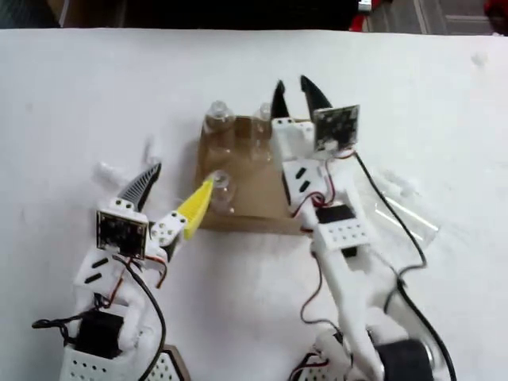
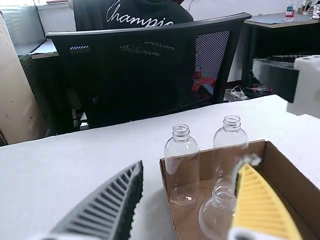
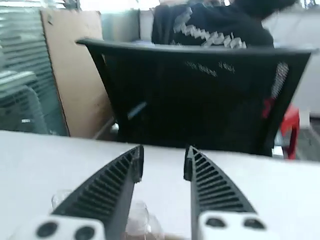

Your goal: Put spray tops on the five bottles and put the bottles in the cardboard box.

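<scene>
Splayed wide and holding nothing, the left end effector (image 1: pixel 183 175) straddles one wall of the cardboard box (image 2: pixel 287 172). Its yellow finger (image 2: pixel 260 205) is inside, just beside the nearest bottle (image 2: pixel 216 215), and its grey finger (image 2: pixel 107 205) is outside. A second bottle (image 2: pixel 181 162) and a third bottle (image 2: pixel 230 142) stand upright at the box's far side, and none of the three wears a spray top. The box sits mid-tabletop (image 1: pixel 79 79), with the right end effector (image 1: pixel 292 86), likewise released and empty, poised over its far edge. If the nearest bottle is to be lifted for capping, both fingers should likely come inside the rim first. Closing as they stand would pinch cardboard. A centred grip below the shoulder, kept upright, should spare the neighbours.
</scene>
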